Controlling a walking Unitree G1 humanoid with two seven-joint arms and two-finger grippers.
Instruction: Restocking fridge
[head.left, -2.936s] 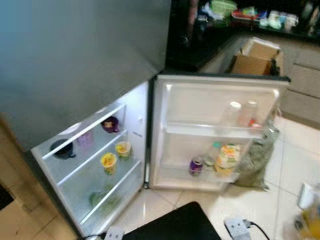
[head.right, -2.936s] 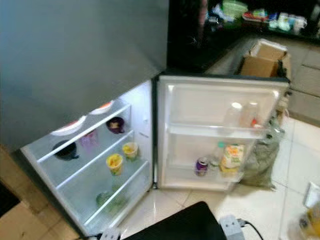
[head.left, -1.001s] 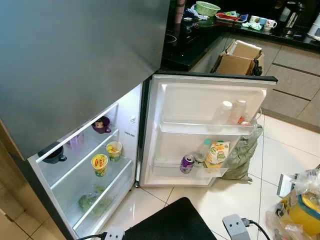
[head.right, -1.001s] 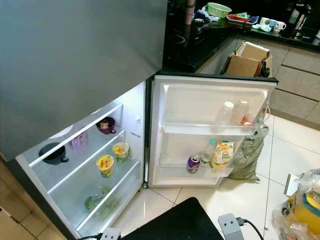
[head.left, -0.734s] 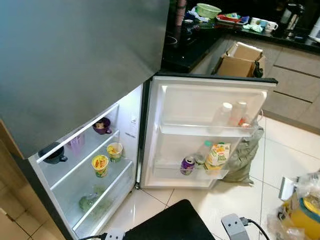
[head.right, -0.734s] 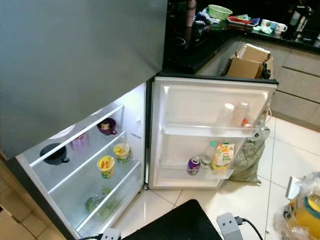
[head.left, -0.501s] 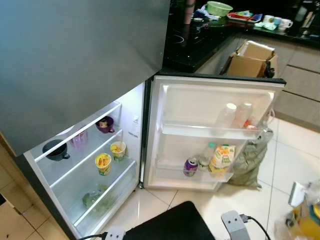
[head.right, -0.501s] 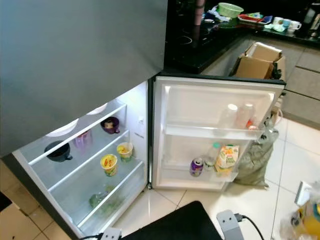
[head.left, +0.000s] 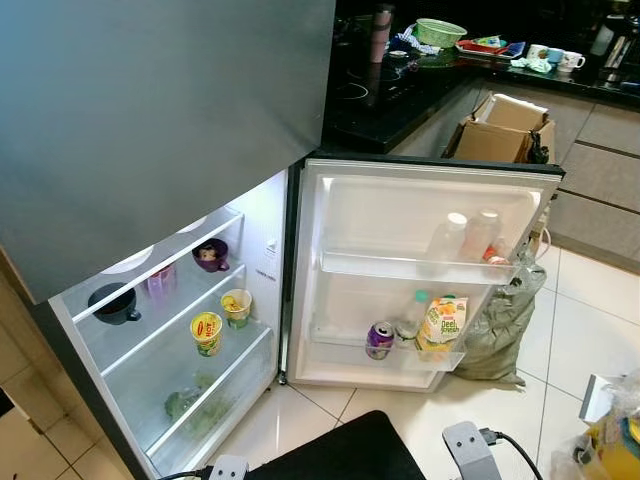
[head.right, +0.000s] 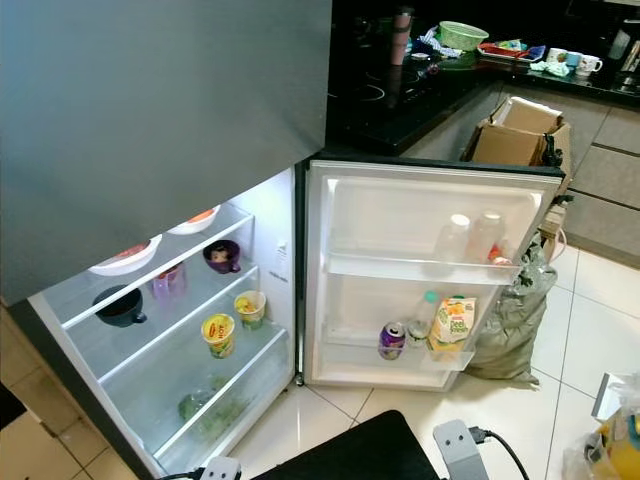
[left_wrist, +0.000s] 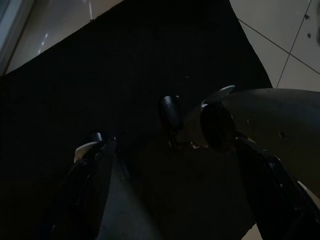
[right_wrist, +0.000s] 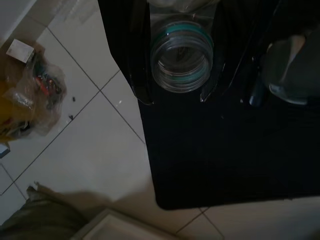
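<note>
Right gripper (right_wrist: 176, 97) points down at a slant over a black mat (right_wrist: 225, 155), both black fingers clamped on a clear jar (right_wrist: 182, 56) with a teal rim; the jar hangs between the fingers, mouth toward the floor tiles (right_wrist: 75, 150). A yellow plastic bag (right_wrist: 27, 100) lies on the tiles well off to one side of that gripper.

Left gripper (left_wrist: 135, 130) also hangs low over the mat, fingers spread apart and holding nothing.

Ahead of both grippers stands the fridge (head.left: 150, 120), its lower door (head.left: 420, 270) swung open. Door racks hold two bottles (head.left: 465, 235) above and, below, a purple can (head.left: 379, 339) beside a juice carton (head.left: 443, 325). Inside shelves carry a dark bowl (head.left: 110, 302), a purple cup (head.left: 210, 255) and two yellow tubs (head.left: 207, 332). Greens (head.left: 190, 405) lie at the bottom. A grey sack (head.left: 505, 320) leans behind the door; a cardboard box (head.left: 505, 125) sits beyond.
</note>
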